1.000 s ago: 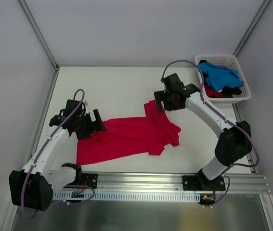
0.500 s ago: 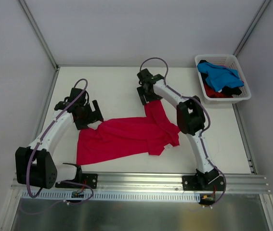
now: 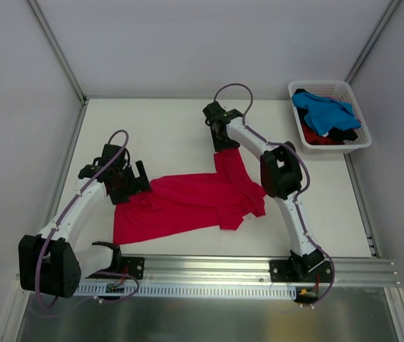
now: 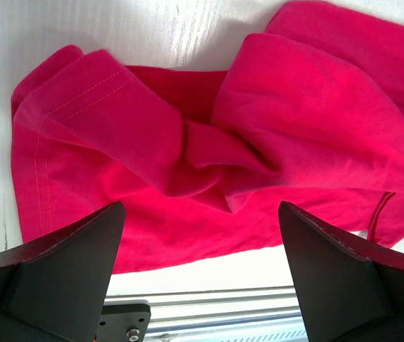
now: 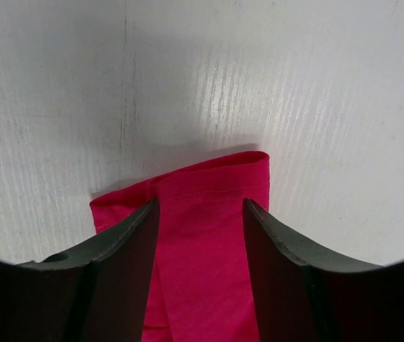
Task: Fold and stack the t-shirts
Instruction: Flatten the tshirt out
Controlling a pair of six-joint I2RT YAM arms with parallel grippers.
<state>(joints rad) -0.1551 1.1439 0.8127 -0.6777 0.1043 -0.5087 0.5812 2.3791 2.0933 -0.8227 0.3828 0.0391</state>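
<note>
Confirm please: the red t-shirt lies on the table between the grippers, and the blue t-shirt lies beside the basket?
Not beside: the blue t-shirt lies inside the basket, as the top external view shows. The rest is right.

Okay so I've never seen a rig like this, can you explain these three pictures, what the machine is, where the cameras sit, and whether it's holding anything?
The machine is a left arm and a right arm bolted at the near edge of a white table. One picture looks down from above and behind them; the other two come from a camera on each wrist, so the dark wedges at the bottom are that arm's own gripper. A crimson t-shirt lies crumpled on the table. The left gripper hangs open over its left end. The right gripper is half open and closing astride the shirt's far tip, not yet pinching it. A white basket at the far right holds a blue t-shirt and darker clothes. Nothing is held.
</note>
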